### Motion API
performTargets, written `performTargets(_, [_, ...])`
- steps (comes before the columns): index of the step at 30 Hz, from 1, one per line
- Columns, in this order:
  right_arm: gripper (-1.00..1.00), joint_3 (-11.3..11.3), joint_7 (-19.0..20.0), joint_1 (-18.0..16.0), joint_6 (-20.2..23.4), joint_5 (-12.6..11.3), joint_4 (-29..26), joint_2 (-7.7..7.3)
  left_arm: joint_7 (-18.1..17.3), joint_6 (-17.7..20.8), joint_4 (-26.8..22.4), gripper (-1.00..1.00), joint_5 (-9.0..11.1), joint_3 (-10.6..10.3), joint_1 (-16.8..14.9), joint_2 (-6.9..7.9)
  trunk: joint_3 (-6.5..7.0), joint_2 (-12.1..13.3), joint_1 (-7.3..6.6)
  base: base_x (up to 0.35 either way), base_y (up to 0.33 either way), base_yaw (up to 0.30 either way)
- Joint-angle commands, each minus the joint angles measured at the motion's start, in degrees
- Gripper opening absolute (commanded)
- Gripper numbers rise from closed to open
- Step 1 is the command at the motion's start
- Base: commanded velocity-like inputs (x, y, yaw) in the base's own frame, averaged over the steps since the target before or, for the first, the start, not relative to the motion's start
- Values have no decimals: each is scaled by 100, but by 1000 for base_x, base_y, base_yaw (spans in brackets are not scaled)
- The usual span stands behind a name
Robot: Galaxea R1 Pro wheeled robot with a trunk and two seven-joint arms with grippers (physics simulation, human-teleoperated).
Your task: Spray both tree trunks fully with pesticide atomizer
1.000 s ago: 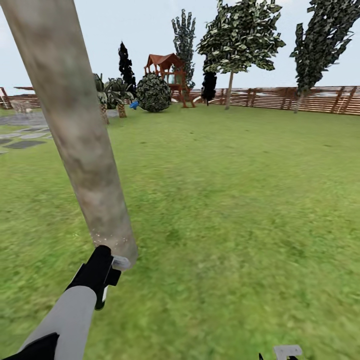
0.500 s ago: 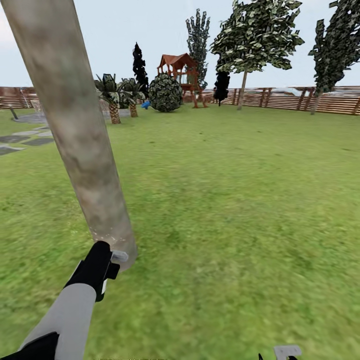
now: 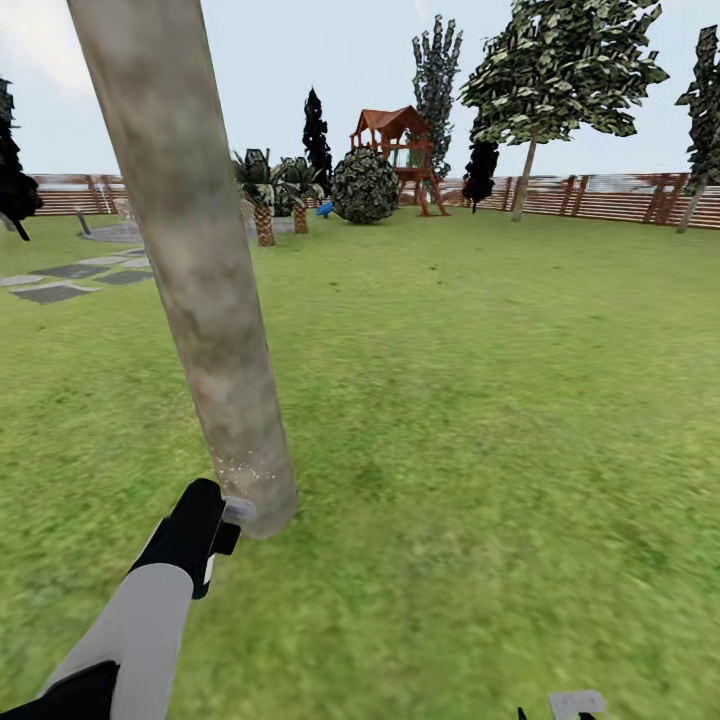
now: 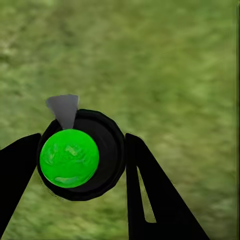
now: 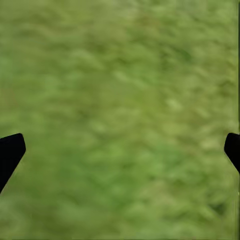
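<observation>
Item: left gripper [image 4: 75, 165], on the lawn [image 3: 480, 400] of the fenced garden. Its two black fingers [image 4: 150, 190] are closed against either side of the pesticide atomizer [image 4: 80, 155], a round dark body seen end-on in the left wrist view, green-capped there, with a small grey nozzle [image 4: 64, 109] projecting from its rim. Position: in the head view the held atomizer's pale nozzle tip [image 3: 240, 511] sits just beside the foot of the tree trunk [image 3: 200, 280], which rises directly ahead of this gripper, its long axis upright with a slight lean, from the grass up out of the picture. A scatter of fine pale specks [image 3: 240, 468] shows low on the trunk, just above the nozzle. Judgement: the left arm is much the nearer; the unsprayed length lies upward along the trunk. Right gripper [image 5: 120, 150]: fingers spread wide, nothing between them, grass beneath.
</observation>
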Motion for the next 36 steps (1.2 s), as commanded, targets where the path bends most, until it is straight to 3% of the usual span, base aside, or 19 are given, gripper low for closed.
performTargets(1, [100,-31,-28,-4,-21,64,11,-6,-53,6,-9,-100,-63,28,-6,-8,-5,-2,1,229,-157,7])
performTargets(18, [100,-31,-28,-6,-18,64,11,-3,-54,6,-203,-100,-72,22,-3,-35,-5,-2,1,171,-208,4])
performTargets(30, [100,-31,-28,-6,-18,66,11,6,-58,31,-413,-100,-72,30,28,-34,-5,-2,1,95,-256,254])
performTargets(36, [100,-31,-28,-6,-20,67,18,6,-61,32,-423,-100,-72,30,50,-42,-5,-2,1,64,-55,277])
